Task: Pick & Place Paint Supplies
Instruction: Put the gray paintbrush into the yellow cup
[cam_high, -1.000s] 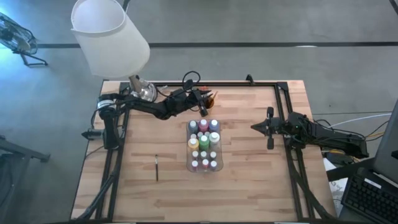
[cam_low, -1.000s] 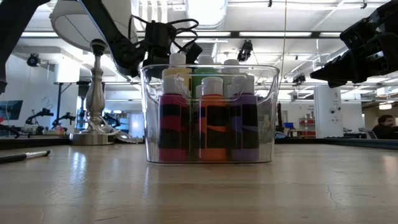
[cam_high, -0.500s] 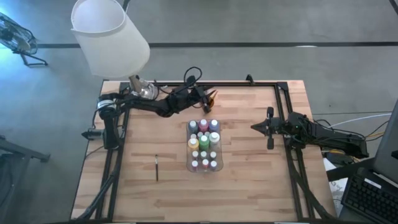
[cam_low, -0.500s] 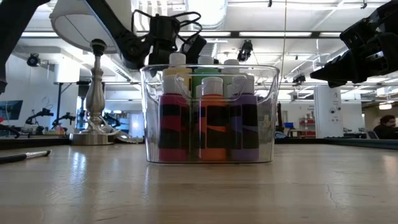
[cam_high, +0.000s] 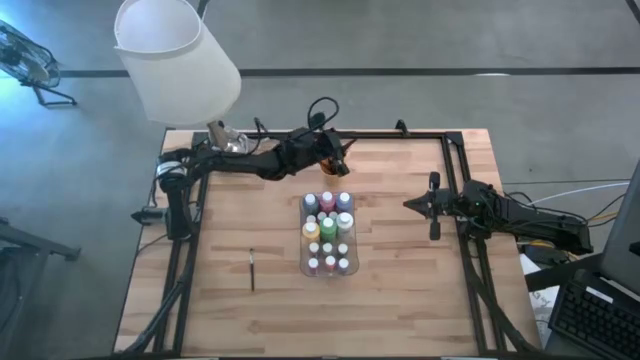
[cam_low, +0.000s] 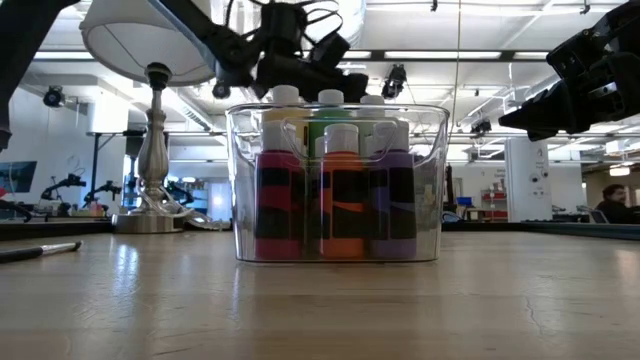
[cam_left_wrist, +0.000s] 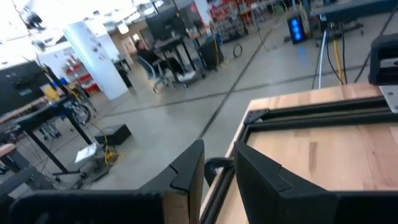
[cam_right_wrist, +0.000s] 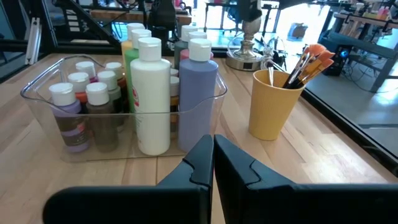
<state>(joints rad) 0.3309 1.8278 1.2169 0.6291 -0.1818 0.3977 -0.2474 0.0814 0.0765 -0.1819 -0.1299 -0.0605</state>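
Bottles (cam_high: 328, 232) packed in clear tray (cam_high: 305, 268), brushes (cam_right_wrist: 308, 59) in cup (cam_right_wrist: 272, 103). Left tool (cam_high: 338, 158) above cup, slightly apart, nothing visibly held. Right tool (cam_high: 412, 204) together, idle. Next probably: left tool stays above cup

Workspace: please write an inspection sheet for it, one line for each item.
Surface: wooden table, dark frame rails along its edges.
Job's things: paint bottles upright in the clear tray; brushes stand in the yellow cup; one brush lies loose on the table.
Clutter: table lamp at the far left corner.
Grippers: left gripper over the cup, jaws slightly apart, empty; right gripper parked right of the tray, jaws shut.
Cables: looped on the left arm.
Surroundings: open workshop; a person far off.
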